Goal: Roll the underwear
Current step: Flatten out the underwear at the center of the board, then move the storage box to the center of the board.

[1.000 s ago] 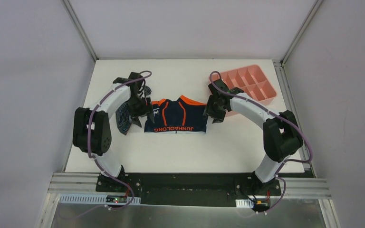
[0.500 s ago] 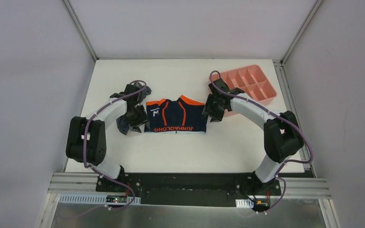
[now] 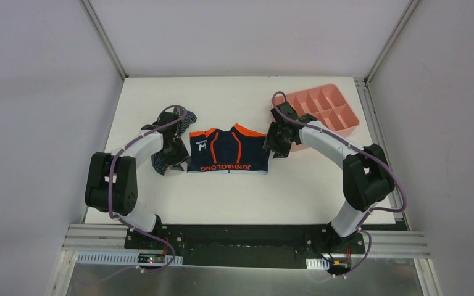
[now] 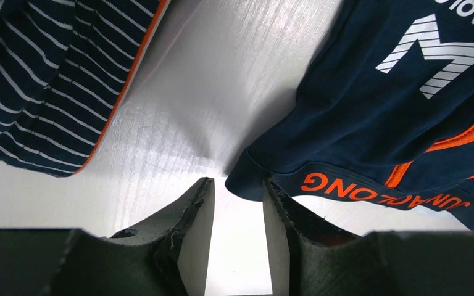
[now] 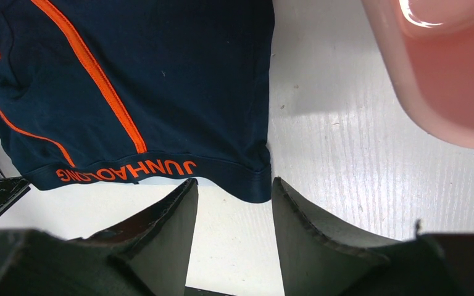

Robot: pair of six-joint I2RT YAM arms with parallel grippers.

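Observation:
The navy underwear (image 3: 228, 151) with orange trim and lettering lies flat mid-table, waistband toward the arms. The striped underwear (image 3: 158, 161) is bunched to its left, partly under my left arm. My left gripper (image 3: 182, 157) is low at the navy piece's left waistband corner. In the left wrist view the jaws (image 4: 237, 183) stand narrowly apart, the corner of the navy cloth (image 4: 370, 105) at their tips and the striped cloth (image 4: 43, 80) off to the left. My right gripper (image 5: 234, 183) is open at the right waistband corner (image 5: 250, 182), which lies just between its fingertips.
A pink compartment tray (image 3: 353, 123) stands at the back right, close beside my right wrist (image 3: 271, 148); its rounded corner (image 5: 444, 92) shows in the right wrist view. White table (image 3: 222, 197) stretches in front of the cloth.
My left arm has dropped lower and shifted a little toward the navy underwear's left corner, and its jaws have narrowed. The right arm has hardly moved.

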